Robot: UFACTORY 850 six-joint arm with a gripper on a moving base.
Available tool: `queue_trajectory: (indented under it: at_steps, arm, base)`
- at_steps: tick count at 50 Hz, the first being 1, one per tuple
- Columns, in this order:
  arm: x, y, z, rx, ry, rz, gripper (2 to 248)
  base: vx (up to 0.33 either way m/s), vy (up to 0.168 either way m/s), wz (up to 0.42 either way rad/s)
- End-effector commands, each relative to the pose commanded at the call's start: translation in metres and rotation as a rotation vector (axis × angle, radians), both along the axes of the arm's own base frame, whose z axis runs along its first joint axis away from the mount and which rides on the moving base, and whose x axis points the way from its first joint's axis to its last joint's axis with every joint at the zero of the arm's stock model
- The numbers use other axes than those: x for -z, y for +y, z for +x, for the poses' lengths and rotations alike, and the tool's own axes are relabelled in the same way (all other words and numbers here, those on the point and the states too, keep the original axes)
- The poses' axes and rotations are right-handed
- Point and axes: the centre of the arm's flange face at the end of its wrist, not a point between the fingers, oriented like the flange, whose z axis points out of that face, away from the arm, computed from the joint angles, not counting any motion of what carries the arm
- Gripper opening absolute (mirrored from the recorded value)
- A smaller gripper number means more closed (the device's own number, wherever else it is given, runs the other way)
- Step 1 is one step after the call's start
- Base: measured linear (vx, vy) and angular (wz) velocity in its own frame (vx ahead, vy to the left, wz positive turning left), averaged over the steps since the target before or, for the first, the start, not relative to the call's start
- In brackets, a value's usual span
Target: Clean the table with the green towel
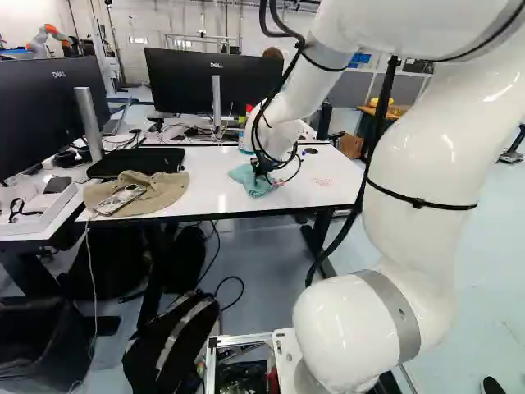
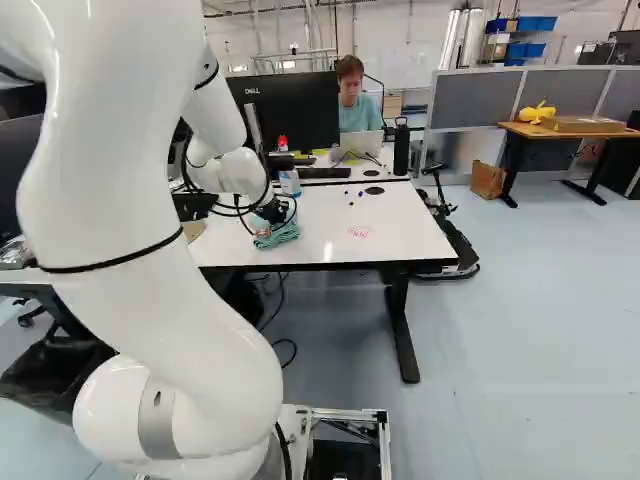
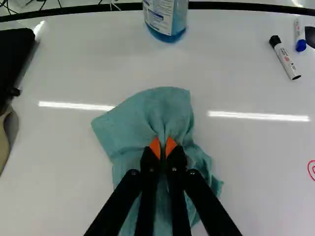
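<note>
In the left base view my gripper (image 1: 261, 167) points down at the white table (image 1: 332, 168). The wrist view shows the gripper (image 3: 163, 147) with its orange pads close together, pinching a fold of the green towel (image 3: 147, 118). The towel lies bunched on the tabletop around and under the fingers; in the right base view the towel (image 2: 278, 234) sits near the table's front edge. Red scribbles (image 2: 360, 231) mark the tabletop, apart from the towel; part of them (image 3: 312, 169) shows in the wrist view too.
Ahead of the gripper stands a blue spray bottle (image 3: 166, 19). Markers (image 3: 285, 58) lie beyond the towel, on the side of the scribbles. A tan cap (image 1: 139, 194), a black case (image 1: 138, 162) and monitors (image 1: 212, 82) are on the tables. A backpack (image 1: 171, 345) lies on the floor.
</note>
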Motion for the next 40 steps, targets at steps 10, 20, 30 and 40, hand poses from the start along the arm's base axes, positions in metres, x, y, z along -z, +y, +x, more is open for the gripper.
queue_trajectory:
  at_steps: [10, 20, 30, 40]
  arm:
    - [0.001, 0.013, 0.015, -0.021, -0.006, 0.001, 32]
    - [0.001, 0.029, 0.022, -0.048, -0.010, 0.002, 32]
    - [0.001, 0.045, 0.021, -0.080, -0.011, 0.002, 32]
    - [0.001, 0.060, 0.011, -0.112, -0.009, 0.002, 32]
  base:
    - [0.000, 0.000, 0.000]
    - [0.000, 0.000, 0.000]
    - [0.000, 0.000, 0.000]
    - [0.000, 0.000, 0.000]
